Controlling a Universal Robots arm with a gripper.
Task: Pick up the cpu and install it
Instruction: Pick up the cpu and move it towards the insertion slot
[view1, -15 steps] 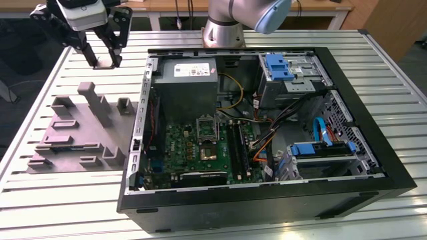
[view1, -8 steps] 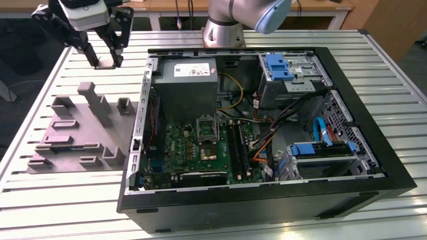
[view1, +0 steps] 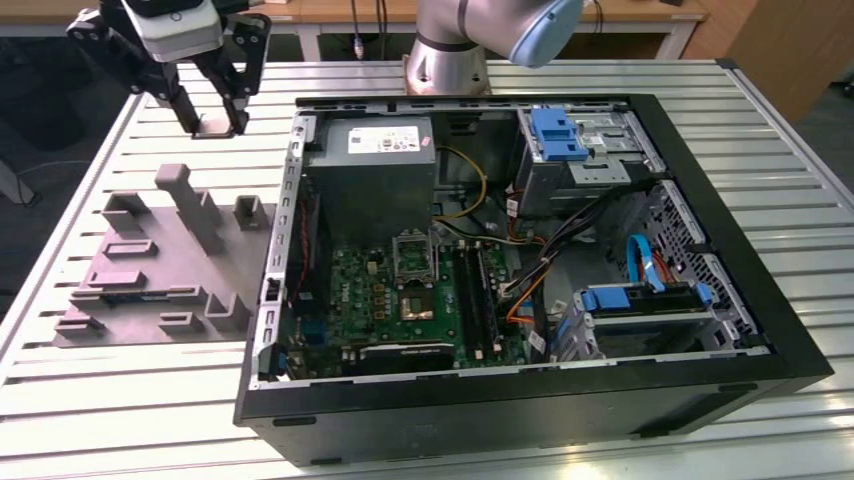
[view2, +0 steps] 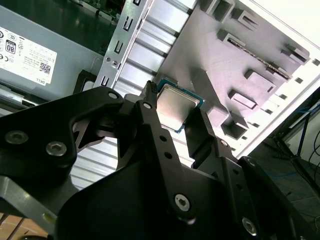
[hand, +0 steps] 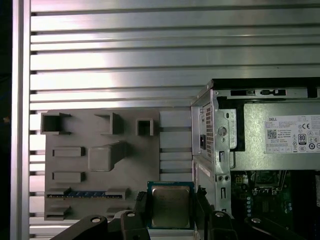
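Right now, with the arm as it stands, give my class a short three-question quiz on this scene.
1. True or false: the hand is shut on the cpu.
2. Beside the open computer case, where does the grey fixture plate lie?
A) inside the case
B) on the slatted table, at the exterior view's left of the case
C) on the floor
3. What colour are the drive-bay clips in the case?

Key: 1 true; 2 B; 3 blue.
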